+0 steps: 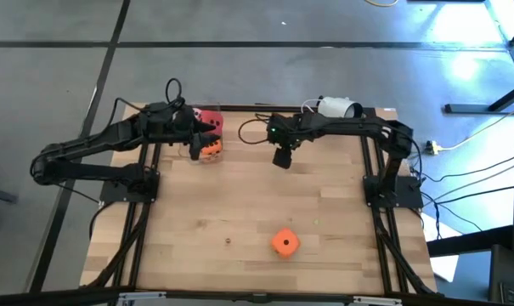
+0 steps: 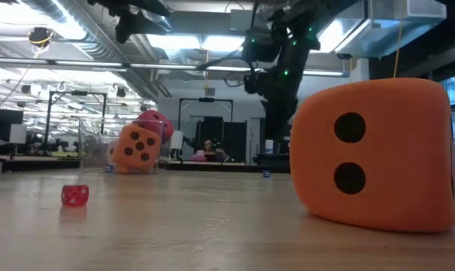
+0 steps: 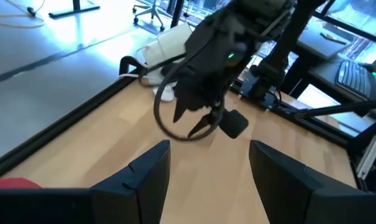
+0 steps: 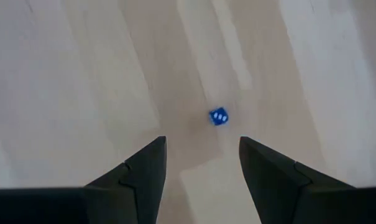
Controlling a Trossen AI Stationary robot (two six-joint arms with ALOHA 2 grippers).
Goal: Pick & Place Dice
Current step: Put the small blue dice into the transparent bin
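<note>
Wooden table [image 1: 324, 212] lying below. My right gripper [image 4: 201, 163] hovering, fingers spread, over small blue die [image 4: 219, 116], just ahead of jaws. Left gripper [image 3: 207, 169] spread, waiting above orange die [image 1: 210, 150].

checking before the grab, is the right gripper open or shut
Open: the right gripper has its two fingers spread apart above the small blue die, nothing between them.

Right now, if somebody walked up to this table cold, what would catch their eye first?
Probably the big orange die, alone near the table's front edge and filling the low view. Next, the clear container at the back left holding another orange die and a pink one, with the left end effector above it. The right end effector hangs open over a tiny blue die.
</note>
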